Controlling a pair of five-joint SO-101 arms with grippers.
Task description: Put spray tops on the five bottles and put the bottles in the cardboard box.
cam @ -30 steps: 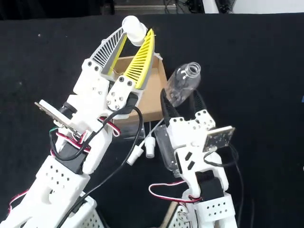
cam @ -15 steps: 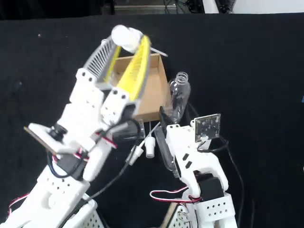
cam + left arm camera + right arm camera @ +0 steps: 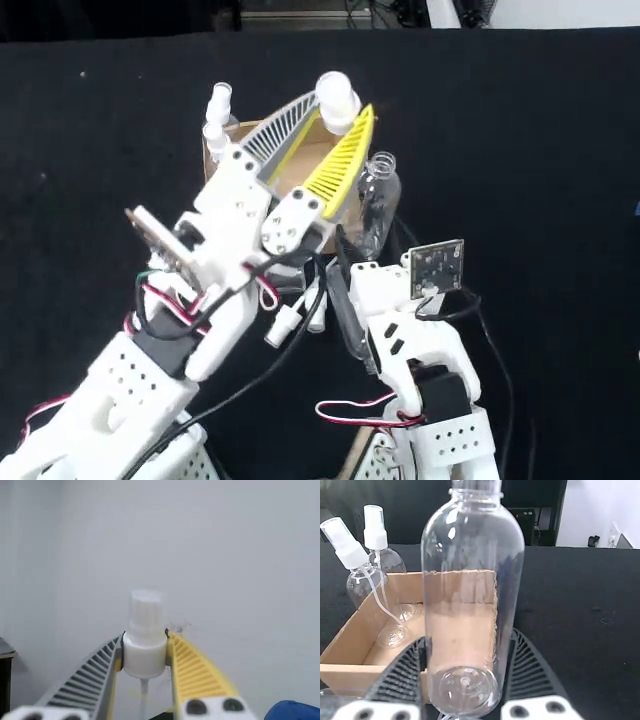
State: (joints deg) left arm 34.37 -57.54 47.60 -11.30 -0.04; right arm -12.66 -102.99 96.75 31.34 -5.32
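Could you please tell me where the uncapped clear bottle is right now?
In the high view, the uncapped bottle stands upright in the right gripper, just outside the cardboard box, with the left gripper's spray top near its neck.

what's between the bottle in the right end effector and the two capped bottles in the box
A wall of the cardboard box and its bare floor lie between the open bottle and the capped bottles, in the right wrist view.
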